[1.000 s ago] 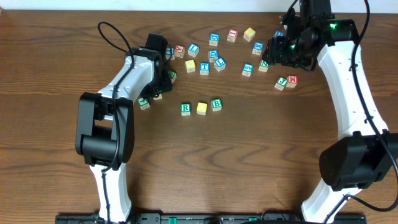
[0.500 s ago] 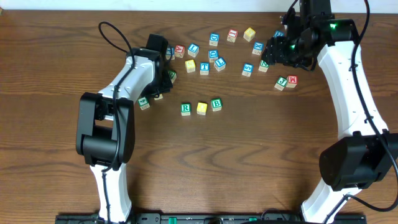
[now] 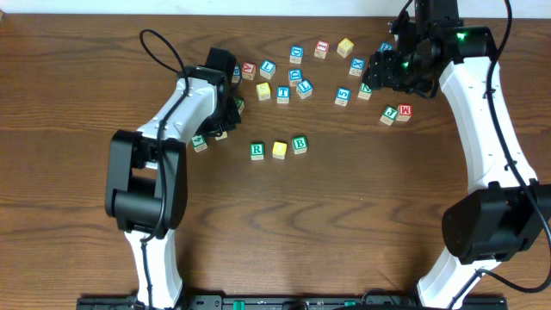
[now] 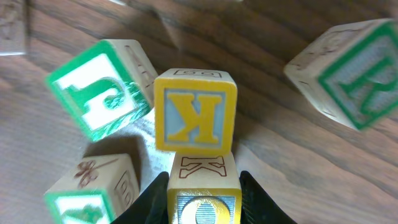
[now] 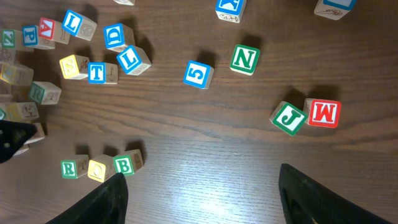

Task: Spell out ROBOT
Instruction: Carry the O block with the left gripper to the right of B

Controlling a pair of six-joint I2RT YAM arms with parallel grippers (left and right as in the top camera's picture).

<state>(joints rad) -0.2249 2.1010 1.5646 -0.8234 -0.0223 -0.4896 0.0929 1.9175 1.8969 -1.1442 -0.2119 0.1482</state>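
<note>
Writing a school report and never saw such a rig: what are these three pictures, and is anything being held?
Two white-and-black robot arms work at a brown wooden table. One picture looks down from above; the other two come from cameras on each wrist. On it lie small wooden letter cubes, with a green R cube, yellow cube and green B cube lined up. The left tool seems to grip a yellow-faced wooden cube; the right tool is open, empty.
</note>
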